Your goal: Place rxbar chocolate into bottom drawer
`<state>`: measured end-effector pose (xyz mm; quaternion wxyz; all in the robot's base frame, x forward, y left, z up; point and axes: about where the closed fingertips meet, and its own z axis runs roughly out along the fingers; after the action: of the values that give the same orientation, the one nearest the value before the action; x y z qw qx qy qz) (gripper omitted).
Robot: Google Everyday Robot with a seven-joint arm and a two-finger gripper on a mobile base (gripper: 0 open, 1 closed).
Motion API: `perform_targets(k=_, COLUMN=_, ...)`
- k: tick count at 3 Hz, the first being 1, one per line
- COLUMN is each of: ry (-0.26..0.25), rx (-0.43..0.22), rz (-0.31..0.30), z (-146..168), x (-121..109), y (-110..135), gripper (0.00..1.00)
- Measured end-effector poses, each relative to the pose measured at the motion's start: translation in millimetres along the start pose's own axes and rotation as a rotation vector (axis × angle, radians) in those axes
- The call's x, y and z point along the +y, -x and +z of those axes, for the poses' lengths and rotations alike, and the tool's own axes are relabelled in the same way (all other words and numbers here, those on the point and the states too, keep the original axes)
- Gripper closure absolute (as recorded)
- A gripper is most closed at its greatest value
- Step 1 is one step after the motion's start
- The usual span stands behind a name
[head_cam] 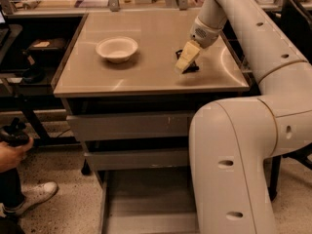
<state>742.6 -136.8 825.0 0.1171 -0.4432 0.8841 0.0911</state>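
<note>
The rxbar chocolate [193,68] is a small black bar lying on the right part of the cabinet top [146,72]; the gripper covers most of it. My gripper [185,64] hangs from the pale arm, pointing down and left, with its tip on or just above the bar. The bottom drawer [146,199] is pulled out below the two grey-fronted drawers, and its flat grey floor shows nothing in it.
A white bowl [117,49] stands on the left part of the top. The arm's large white body [243,155] fills the lower right and hides the drawer's right side. A person's hand [12,150] and shoe [34,195] are at the left. Dark shelving stands at the far left.
</note>
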Motion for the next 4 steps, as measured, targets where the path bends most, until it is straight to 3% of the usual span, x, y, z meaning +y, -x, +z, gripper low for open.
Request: perform_targets(k=4, ry=0.036, rx=-0.001, rz=0.018, z=28.9, x=-1.3, y=17.4, gripper=0.00)
